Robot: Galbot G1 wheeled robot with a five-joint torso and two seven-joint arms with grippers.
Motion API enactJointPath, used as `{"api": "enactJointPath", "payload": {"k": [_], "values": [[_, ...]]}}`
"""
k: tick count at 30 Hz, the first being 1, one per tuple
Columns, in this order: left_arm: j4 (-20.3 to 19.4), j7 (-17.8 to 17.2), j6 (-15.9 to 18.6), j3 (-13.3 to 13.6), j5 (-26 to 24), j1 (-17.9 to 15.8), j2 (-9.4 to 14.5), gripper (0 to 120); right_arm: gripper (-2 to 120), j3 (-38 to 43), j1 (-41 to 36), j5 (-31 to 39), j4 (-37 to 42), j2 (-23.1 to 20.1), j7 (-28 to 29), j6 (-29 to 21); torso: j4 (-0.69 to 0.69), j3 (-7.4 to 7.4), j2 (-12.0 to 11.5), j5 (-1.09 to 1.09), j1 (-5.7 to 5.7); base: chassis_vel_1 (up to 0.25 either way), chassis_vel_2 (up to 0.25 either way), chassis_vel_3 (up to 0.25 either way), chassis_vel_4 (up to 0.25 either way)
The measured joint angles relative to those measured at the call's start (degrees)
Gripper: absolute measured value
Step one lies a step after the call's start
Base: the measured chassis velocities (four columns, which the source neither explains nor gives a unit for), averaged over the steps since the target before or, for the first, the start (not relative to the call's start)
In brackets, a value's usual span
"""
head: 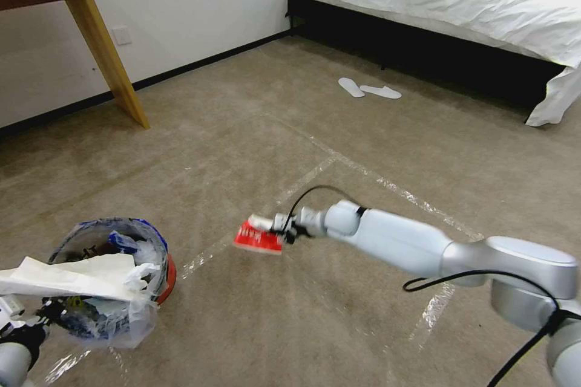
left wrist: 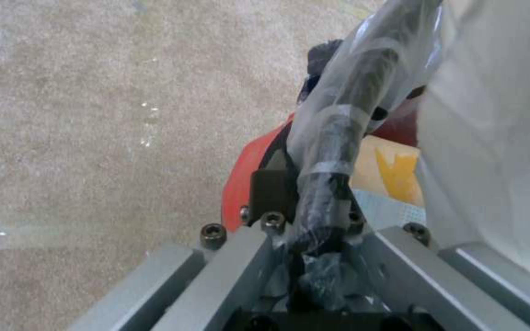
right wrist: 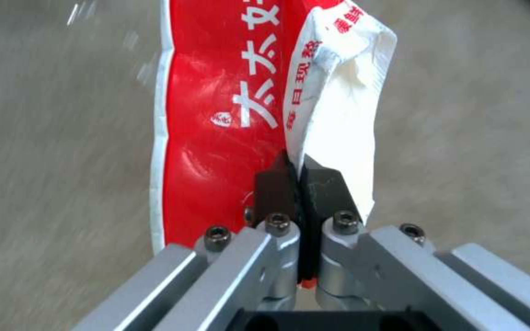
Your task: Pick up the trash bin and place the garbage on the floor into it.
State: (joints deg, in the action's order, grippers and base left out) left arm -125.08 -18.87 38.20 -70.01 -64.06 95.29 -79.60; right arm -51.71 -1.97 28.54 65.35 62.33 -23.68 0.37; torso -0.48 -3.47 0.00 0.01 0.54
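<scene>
The red trash bin (head: 167, 279) with its clear printed liner hangs at the lower left of the head view, holding white paper and other litter. My left gripper (left wrist: 314, 184) is shut on the bin's liner-wrapped rim (left wrist: 338, 138); the red bin wall (left wrist: 244, 179) shows beside it. My right gripper (head: 279, 231) reaches over the carpet, right of the bin, and is shut on a red and white wrapper (head: 258, 237), a piece of the garbage. The right wrist view has the wrapper (right wrist: 216, 115) pinched between the black pads (right wrist: 274, 188) above the floor (right wrist: 44, 138).
A wooden table leg (head: 106, 48) stands at the back left by the white wall. A bed (head: 460, 0) with white sheets fills the back right, with two white slippers (head: 369, 89) on the carpet before it. Shiny tape lines (head: 387, 184) cross the carpet.
</scene>
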Motion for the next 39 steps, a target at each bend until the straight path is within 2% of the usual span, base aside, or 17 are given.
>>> {"api": "enactJointPath", "payload": {"k": [2,3,4,5,7,11,13,17,19,26,39], "values": [[-0.2,0.0,0.0,0.0,-0.2,0.2,0.1,0,0,3.4,1.8,3.2,5.8,-2.0,0.3,-0.4,0.0,0.0,0.0,-0.01,0.0,0.0,0.0,0.0,0.0],[-0.2,0.0,0.0,0.0,-0.2,0.2,0.1,0,0,3.4,1.8,3.2,5.8,-2.0,0.3,-0.4,0.0,0.0,0.0,-0.01,0.0,0.0,0.0,0.0,0.0],[-0.5,0.0,0.1,0.0,-0.4,0.4,0.2,0,0,6.0,2.8,6.5,9.8,-2.6,0.8,-1.2,0.01,0.0,0.0,-0.02,0.0,0.0,0.0,0.0,0.0],[-0.5,0.0,0.1,0.0,-0.4,0.4,0.2,0,0,6.0,2.8,6.5,9.8,-2.6,0.8,-1.2,0.01,0.0,0.0,-0.02,0.0,0.0,0.0,0.0,0.0],[-1.0,-0.1,0.3,0.0,-0.7,0.5,0.2,0,0,8.4,5.4,14.0,16.7,-2.5,1.6,-3.3,0.02,0.01,0.0,-0.02,0.0,0.0,0.0,0.0,0.0],[-1.2,-0.2,0.3,0.0,-0.9,0.6,0.2,0,0,8.5,7.0,17.1,19.7,-2.2,1.8,-4.1,0.01,0.0,0.0,-0.02,0.0,0.0,0.0,0.0,0.0],[-1.5,-0.4,0.4,-0.2,-1.4,0.8,0.4,0,0,5.9,11.8,21.2,25.1,-0.1,1.9,-4.8,0.02,0.01,0.0,-0.02,0.0,0.0,0.0,0.0,0.0],[-1.5,-0.5,0.5,-0.3,-1.6,0.9,0.6,0,0,3.3,14.1,22.1,25.8,1.6,1.9,-4.9,0.02,0.0,0.0,-0.04,0.0,0.0,0.0,0.0,0.0],[-1.4,-0.5,0.5,-0.4,-1.9,0.7,0.8,0,0,-0.9,16.8,22.4,26.2,4.5,1.7,-5.0,0.02,0.01,0.0,-0.03,0.0,0.0,0.0,0.0,0.0],[-1.2,-0.6,0.5,-0.3,-2.2,0.2,1.2,0,0,-7.6,19.7,21.2,25.1,9.6,1.4,-5.1,0.02,0.0,0.0,-0.03,0.0,0.0,0.0,0.0,0.0],[-0.8,-0.8,0.6,-0.2,-2.5,-0.4,1.6,0,0,-13.4,24.5,18.9,25.4,13.1,0.2,-8.2,0.01,0.0,0.0,-0.02,0.0,0.0,0.0,0.0,0.0]]}}
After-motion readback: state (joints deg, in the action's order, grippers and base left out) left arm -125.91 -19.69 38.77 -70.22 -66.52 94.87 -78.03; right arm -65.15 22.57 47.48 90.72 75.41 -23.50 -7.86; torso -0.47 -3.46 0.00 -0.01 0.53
